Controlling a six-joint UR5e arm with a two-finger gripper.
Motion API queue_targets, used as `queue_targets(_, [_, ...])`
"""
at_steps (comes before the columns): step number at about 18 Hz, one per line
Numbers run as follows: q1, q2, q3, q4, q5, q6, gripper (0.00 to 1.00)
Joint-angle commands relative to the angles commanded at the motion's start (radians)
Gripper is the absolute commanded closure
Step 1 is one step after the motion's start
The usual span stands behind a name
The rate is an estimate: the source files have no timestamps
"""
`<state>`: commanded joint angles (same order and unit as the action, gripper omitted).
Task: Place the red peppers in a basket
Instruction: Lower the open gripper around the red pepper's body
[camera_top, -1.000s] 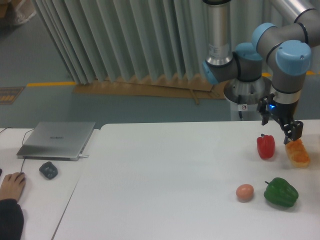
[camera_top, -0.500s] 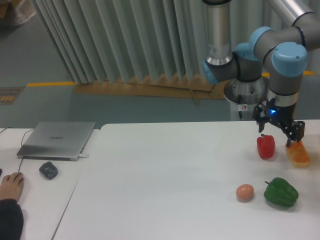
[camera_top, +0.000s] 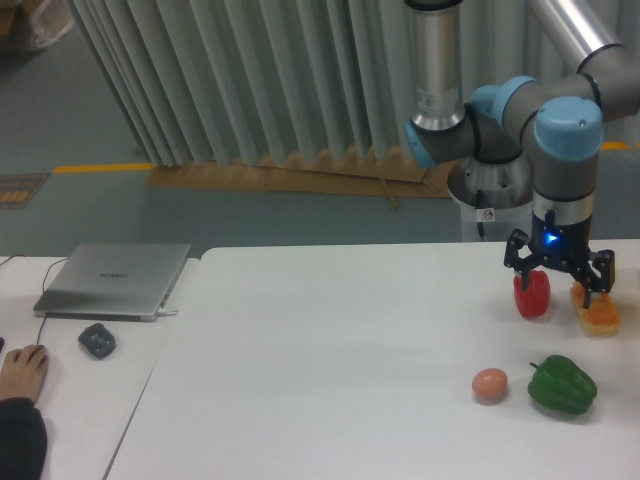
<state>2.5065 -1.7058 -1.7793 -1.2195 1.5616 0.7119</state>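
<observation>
Since 1 s ago the gripper (camera_top: 559, 281) slid left, its open jaws now spread high above the gap between the red pepper (camera_top: 531, 293) and the orange-yellow piece on the desk (camera_top: 330, 370), so it's lining up; next: center, drop, close.

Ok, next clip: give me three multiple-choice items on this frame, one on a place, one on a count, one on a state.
1. Where does the red pepper stand?
A. left of the orange-yellow bread-like piece
B. beside the laptop
C. in front of the egg

2. How many peppers are on the table?
A. one
B. two
C. three

3. How is the gripper?
A. shut on the egg
B. open, above the table
C. out of view

Key: 1 A, the two stand side by side at the right; 2 B, one red and one green pepper; 3 B, fingers spread wide.
</observation>
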Motion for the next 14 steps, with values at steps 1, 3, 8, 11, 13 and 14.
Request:
queue_targets(1, [0.000, 0.000, -0.003, -0.017, 0.002, -0.003, 0.00])
queue_targets(3, [-0.002, -0.005, -0.002, -0.031, 0.008, -0.005, 0.00])
queue_targets(8, [-0.003, 0.014, -0.060, -0.107, 0.020, -0.009, 0.00])
queue_targets(11, [0.002, 0.011, -0.057, -0.185, 0.061, -0.008, 0.00])
queue_targets(13, [0.002, 0.008, -0.046, -0.190, 0.075, -0.008, 0.00])
queue_targets(14, [0.002, 0.003, -0.045, -0.189, 0.077, -0.008, 0.00])
